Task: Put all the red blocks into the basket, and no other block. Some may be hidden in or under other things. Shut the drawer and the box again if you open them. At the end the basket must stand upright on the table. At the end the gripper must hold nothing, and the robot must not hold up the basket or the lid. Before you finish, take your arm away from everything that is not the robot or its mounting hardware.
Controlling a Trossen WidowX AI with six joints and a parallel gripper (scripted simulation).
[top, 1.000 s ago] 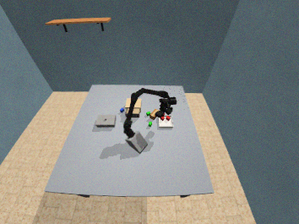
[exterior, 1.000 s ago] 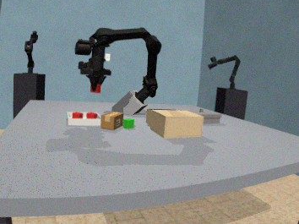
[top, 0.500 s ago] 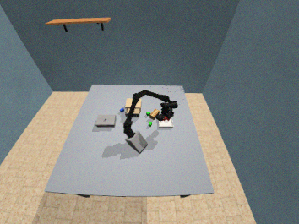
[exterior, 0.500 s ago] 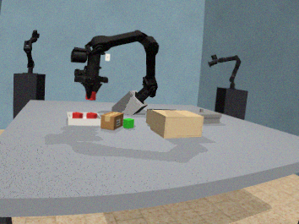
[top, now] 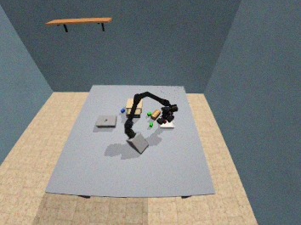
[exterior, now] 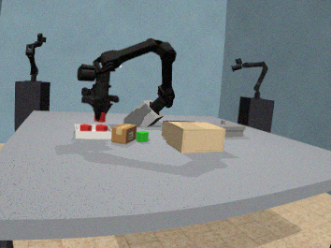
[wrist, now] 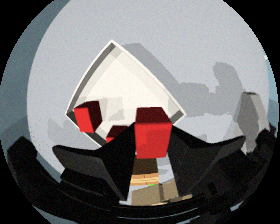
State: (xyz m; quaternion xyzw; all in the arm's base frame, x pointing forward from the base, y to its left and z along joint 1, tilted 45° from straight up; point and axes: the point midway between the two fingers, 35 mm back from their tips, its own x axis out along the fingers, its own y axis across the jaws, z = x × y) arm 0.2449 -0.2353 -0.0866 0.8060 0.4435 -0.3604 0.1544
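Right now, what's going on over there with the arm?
The gripper is shut on a red block and hangs just above the shallow white basket, which already holds two red blocks. The block is not released yet. Beside the basket sit a small brown box, a green block and the larger tan box.
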